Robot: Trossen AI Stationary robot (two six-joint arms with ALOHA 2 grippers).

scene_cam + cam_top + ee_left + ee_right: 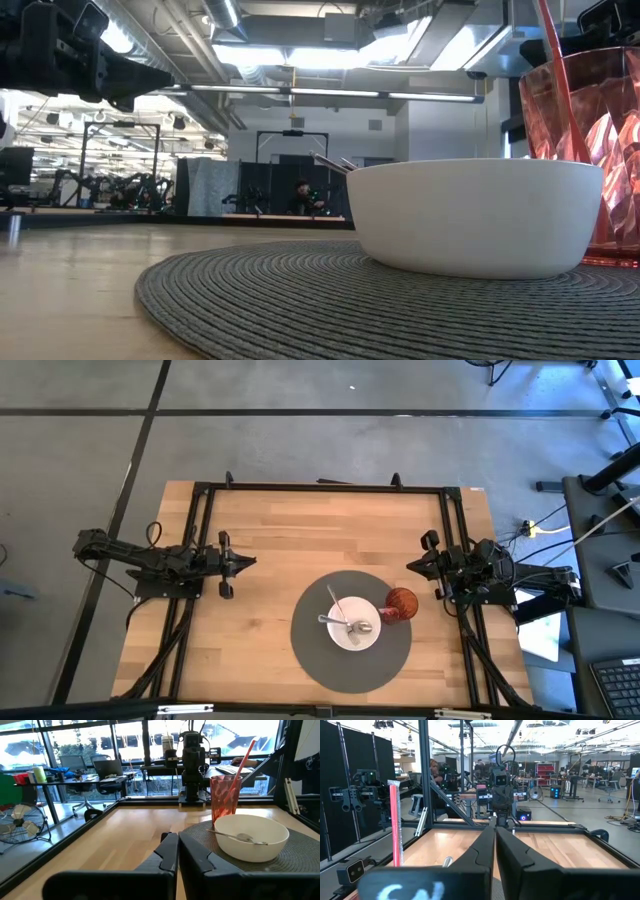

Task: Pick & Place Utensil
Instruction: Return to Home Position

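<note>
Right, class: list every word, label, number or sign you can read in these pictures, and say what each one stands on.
Readable text: none in any view.
White marks on the dark body behind the right hand, right wrist view: too blurred to read.
Bowl, cup, mat, table: no lettering shows.

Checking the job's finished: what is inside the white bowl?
Two silver utensils lie in the white bowl, handles resting over its rim; one is a spoon. The other's head is too small to identify. Anything beneath them is covered.
</note>
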